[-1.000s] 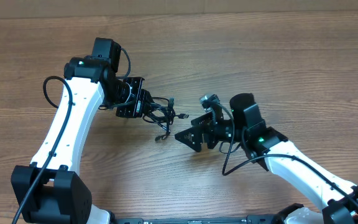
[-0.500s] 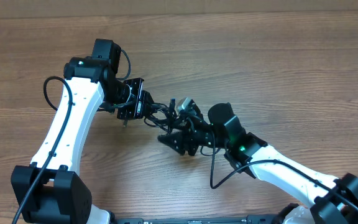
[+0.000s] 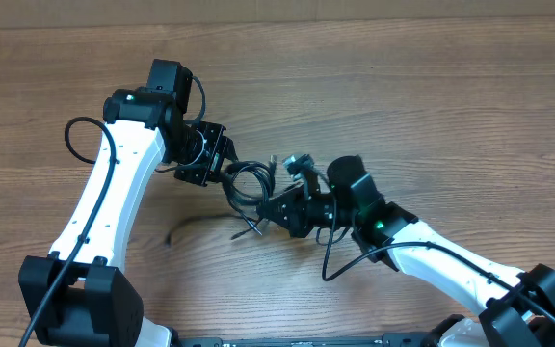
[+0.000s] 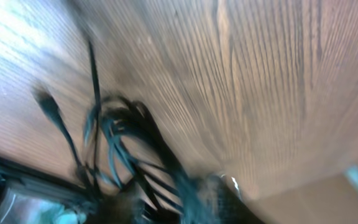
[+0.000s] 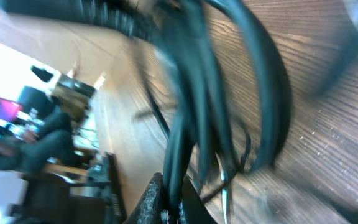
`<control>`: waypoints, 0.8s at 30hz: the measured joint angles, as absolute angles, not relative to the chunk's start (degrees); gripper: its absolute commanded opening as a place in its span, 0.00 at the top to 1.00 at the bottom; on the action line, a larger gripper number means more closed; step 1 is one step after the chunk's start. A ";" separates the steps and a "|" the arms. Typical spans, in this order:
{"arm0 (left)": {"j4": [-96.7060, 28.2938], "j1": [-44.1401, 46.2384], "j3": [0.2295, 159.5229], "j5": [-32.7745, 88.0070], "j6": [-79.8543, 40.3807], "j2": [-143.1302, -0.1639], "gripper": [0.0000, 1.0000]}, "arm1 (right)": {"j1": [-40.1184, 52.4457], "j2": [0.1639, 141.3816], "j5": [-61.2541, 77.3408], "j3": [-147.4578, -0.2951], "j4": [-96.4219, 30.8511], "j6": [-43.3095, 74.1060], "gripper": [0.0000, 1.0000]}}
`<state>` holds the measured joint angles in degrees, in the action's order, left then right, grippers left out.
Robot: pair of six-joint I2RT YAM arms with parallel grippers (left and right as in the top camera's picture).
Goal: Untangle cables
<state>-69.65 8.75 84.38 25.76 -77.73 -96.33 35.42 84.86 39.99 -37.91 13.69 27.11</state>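
thin looped black cables [image 3: 244,179] on woodgrain table [image 3: 432,106]

The right claw [image 3: 277,205] has swung left to the cables [image 3: 248,182] and clamped shut on them.

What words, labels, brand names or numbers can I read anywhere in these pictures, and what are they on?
None readable.
The left arm and right arm carry no lettering, only green lights.
The cables and the wooden table bear no print.
Both wrist views are too blurred to read.
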 measured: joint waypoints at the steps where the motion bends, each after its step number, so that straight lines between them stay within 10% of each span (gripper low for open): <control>1: -69.71 8.75 84.38 24.71 -76.01 -96.33 0.21 | 34.04 84.62 41.34 -37.91 13.69 29.17 0.96; 10: -69.65 8.78 84.38 22.28 -63.18 -96.33 0.00 | 26.74 84.53 47.11 -37.91 13.65 40.21 0.96; 24: -65.84 19.59 84.38 26.74 -28.73 -96.33 0.09 | 26.61 84.49 31.35 -37.91 13.65 66.92 0.96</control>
